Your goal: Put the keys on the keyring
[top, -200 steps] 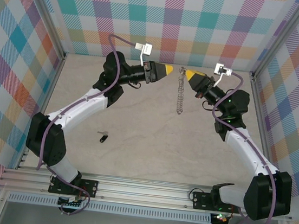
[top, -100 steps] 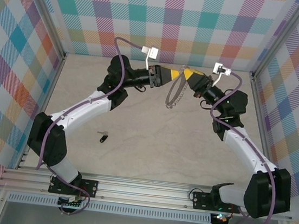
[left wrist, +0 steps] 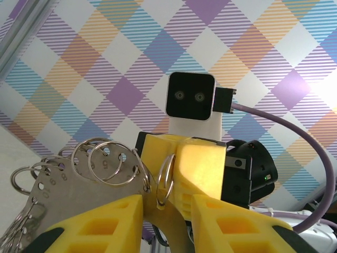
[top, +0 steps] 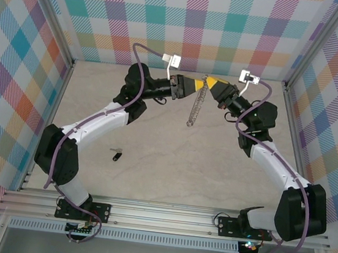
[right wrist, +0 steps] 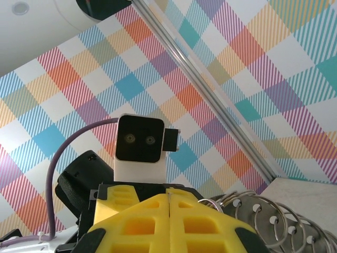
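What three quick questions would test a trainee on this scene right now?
1. True or false: the key is on the keyring.
2. The key lies on the table's: A left half, B right half, C far edge.
3. Fill in: the right gripper is shut on the ___.
Key: 1 false; 2 A; 3 keyring.
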